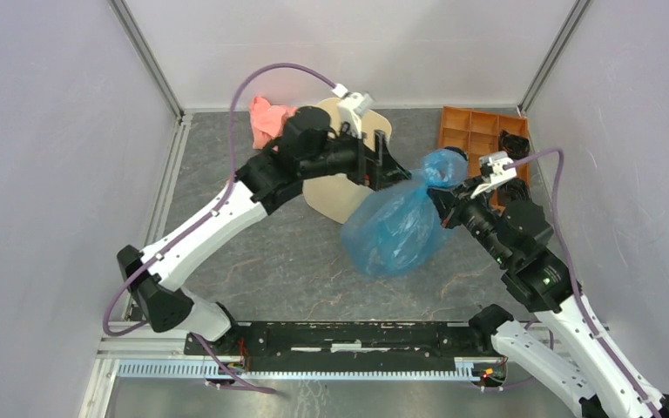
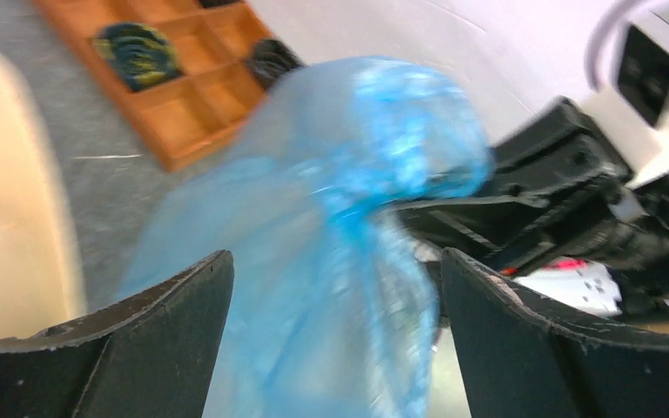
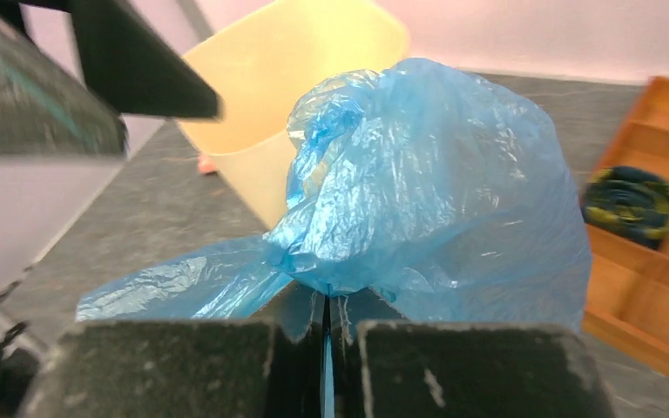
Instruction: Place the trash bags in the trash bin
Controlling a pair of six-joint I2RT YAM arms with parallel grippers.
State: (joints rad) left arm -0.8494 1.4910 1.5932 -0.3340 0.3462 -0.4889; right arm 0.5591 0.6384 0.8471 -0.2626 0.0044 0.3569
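The thin, crinkly, translucent blue plastic bag [image 1: 396, 228] is gathered at its top and pinched between the closed fingers of the right end effector [image 3: 325, 348]. Its loose bulk spreads down toward the grey desk [image 1: 296, 279]. The left end effector [image 2: 335, 261] gapes wide beside the bag's upper part; contact cannot be told. The cream-beige plastic bin [image 1: 327, 196] sits just behind the bag, under the left arm.
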